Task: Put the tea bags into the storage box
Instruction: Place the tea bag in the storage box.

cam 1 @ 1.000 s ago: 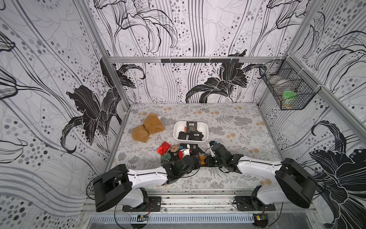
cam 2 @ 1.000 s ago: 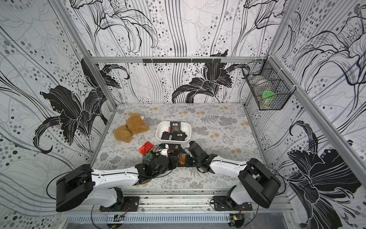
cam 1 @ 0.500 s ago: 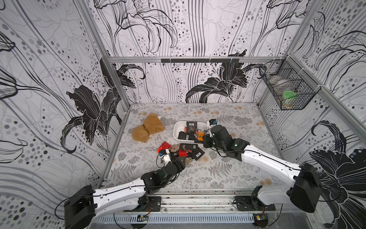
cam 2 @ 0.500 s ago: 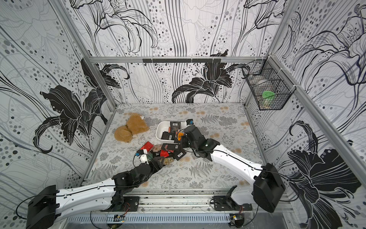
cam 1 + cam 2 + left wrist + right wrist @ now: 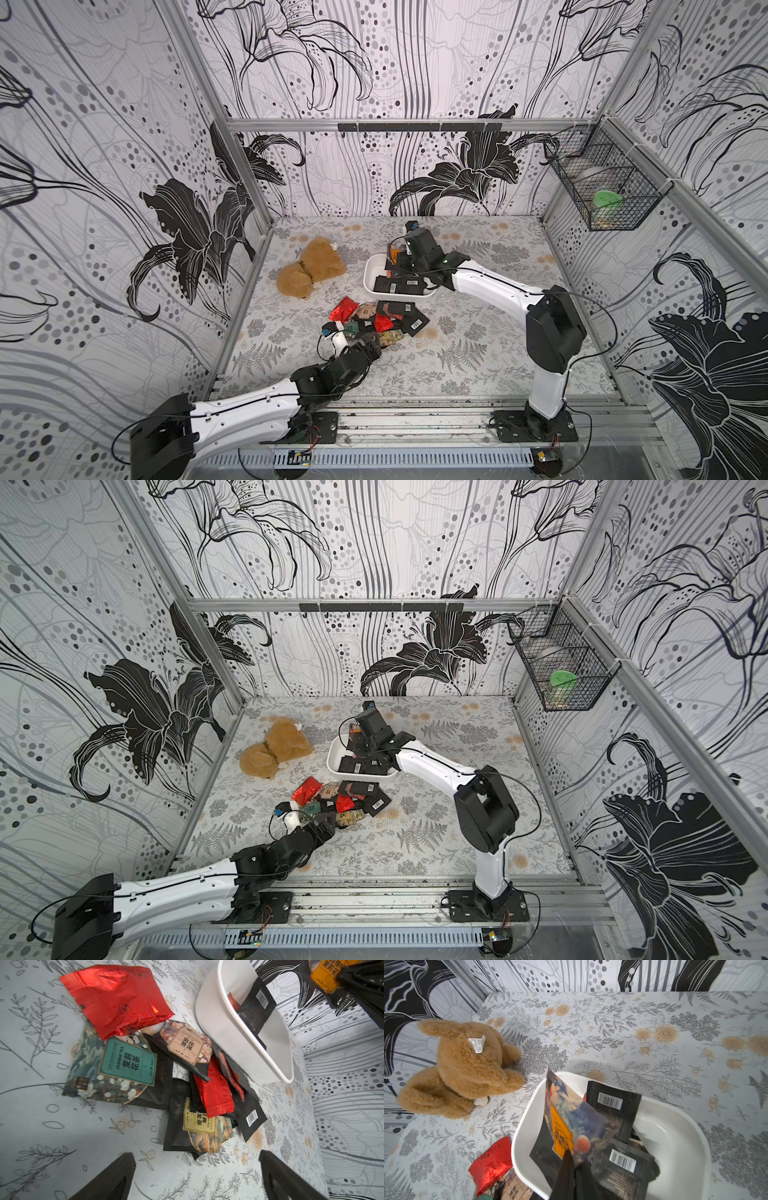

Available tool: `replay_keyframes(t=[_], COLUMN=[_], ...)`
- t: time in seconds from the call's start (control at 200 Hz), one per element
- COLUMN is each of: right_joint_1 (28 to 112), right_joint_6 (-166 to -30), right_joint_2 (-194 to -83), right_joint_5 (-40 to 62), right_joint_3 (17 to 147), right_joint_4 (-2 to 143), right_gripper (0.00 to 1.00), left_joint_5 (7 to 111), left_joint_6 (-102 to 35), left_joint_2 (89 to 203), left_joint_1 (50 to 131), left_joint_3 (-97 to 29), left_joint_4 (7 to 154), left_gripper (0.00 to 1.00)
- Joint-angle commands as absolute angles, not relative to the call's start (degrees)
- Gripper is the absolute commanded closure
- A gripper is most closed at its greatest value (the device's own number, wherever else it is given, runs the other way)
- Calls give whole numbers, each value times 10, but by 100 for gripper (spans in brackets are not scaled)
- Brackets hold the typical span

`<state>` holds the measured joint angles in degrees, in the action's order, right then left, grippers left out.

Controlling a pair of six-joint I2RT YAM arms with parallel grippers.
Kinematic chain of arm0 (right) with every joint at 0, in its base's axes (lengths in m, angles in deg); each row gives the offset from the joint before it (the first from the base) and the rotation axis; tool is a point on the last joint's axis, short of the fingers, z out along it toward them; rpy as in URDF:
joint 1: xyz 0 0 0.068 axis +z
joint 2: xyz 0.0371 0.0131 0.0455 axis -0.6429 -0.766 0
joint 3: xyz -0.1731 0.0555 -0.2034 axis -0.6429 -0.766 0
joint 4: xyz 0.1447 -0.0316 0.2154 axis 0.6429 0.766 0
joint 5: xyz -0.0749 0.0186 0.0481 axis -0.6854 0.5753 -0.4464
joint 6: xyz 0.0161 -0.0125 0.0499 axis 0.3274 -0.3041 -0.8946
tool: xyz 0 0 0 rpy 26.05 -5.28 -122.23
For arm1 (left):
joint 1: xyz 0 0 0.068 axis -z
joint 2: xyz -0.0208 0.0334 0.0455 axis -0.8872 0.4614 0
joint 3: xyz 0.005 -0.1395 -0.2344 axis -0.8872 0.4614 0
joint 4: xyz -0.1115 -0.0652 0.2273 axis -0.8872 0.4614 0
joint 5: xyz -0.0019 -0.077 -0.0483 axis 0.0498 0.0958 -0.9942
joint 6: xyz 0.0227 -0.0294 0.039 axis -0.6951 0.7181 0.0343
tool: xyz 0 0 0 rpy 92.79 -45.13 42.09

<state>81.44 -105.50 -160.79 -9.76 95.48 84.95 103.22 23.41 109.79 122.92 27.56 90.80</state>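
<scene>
My right end effector (image 5: 574, 1159) has swung over the white storage box (image 5: 670, 1132), pinching an orange-labelled tea bag (image 5: 566, 1124) to drop it in; my left end effector (image 5: 195, 1159), spread wide, faces the remaining tea bags (image 5: 126, 1064).

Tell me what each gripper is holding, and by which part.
Right gripper: shut on an orange-labelled tea bag, pinched at one edge, over the storage box. Left gripper: open, holding nothing, above the loose tea bags.
</scene>
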Motion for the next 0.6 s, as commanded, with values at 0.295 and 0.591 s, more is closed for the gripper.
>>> replay_keyframes(t=[0.295,0.591], right_joint_1=[793,789], right_joint_6=[-1023,-1014], right_joint_2=[-1699,-1632], right_joint_5=[-147,-153], right_joint_3=[1030,958], right_joint_4=[906,889], right_gripper=[95,64], left_joint_5=[1101,1169], left_joint_6=[260,229], left_joint_2=[1088,1115], left_joint_1=[1231,1231], left_joint_3=[278,217], left_joint_4=[974,1061], left_gripper=[3,2])
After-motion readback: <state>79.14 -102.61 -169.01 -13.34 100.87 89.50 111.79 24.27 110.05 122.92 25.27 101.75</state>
